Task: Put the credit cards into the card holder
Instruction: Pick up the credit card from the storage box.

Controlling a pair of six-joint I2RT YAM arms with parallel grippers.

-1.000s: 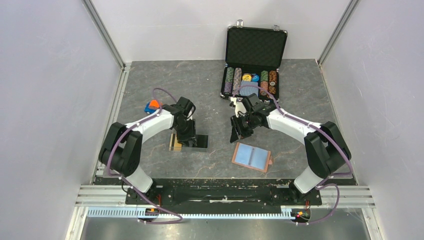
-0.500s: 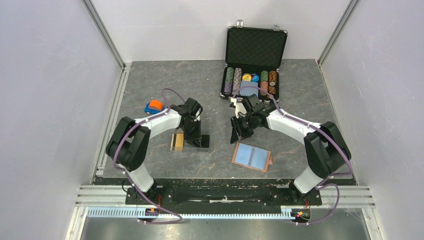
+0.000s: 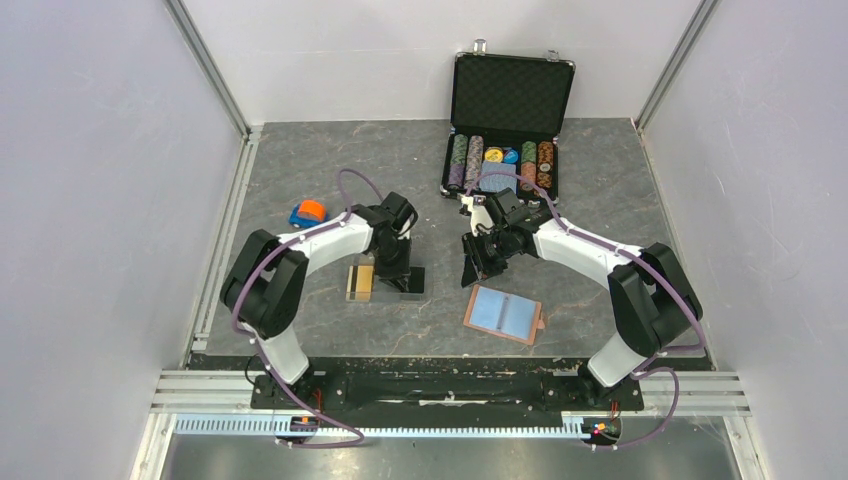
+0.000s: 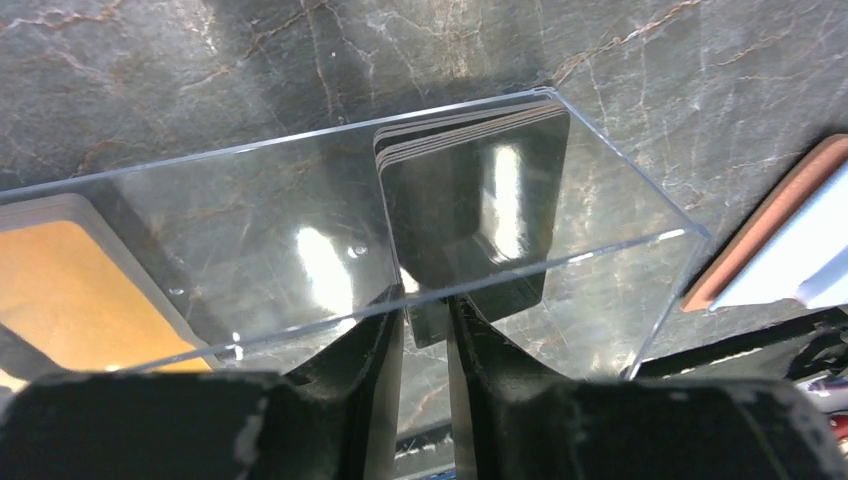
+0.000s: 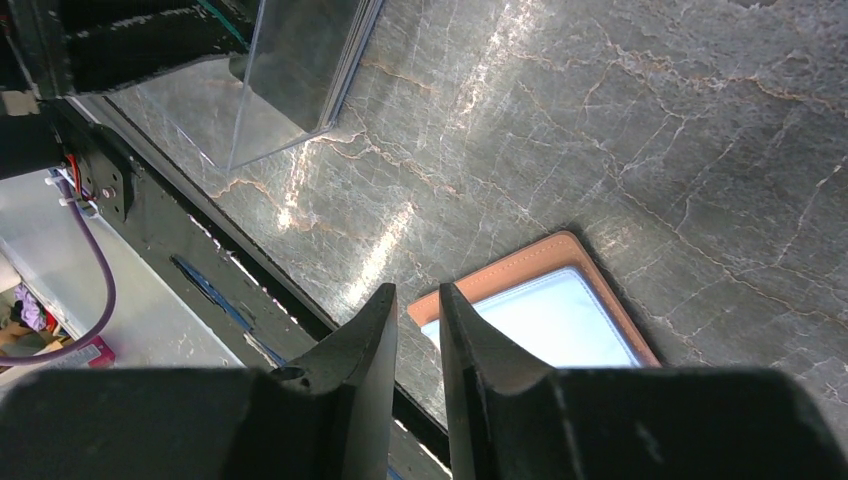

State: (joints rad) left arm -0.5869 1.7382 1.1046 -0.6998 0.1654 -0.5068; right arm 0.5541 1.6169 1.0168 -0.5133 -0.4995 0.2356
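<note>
A clear plastic box [image 4: 250,230] lies on the table with a stack of black credit cards [image 4: 470,200] at its right end and gold-orange credit cards [image 4: 70,290] at its left. From above I see the black stack [image 3: 410,284] and the gold stack [image 3: 360,281]. My left gripper [image 4: 425,305] is almost closed at the box's near wall; from above it [image 3: 395,262] stands over the cards. The card holder [image 3: 503,314] lies open, blue side up, to the right, and its edge shows in the left wrist view [image 4: 790,250]. My right gripper [image 5: 418,292] hangs empty, almost closed, above the holder's corner [image 5: 540,300].
An open black poker-chip case [image 3: 505,130] stands at the back. A small orange and blue object [image 3: 307,212] lies at the left. The black base rail [image 3: 450,385] runs along the near edge. The clear box also shows in the right wrist view [image 5: 290,80].
My left gripper has slid to the right with the clear box and its cards, towards the card holder. The right arm has not moved.
</note>
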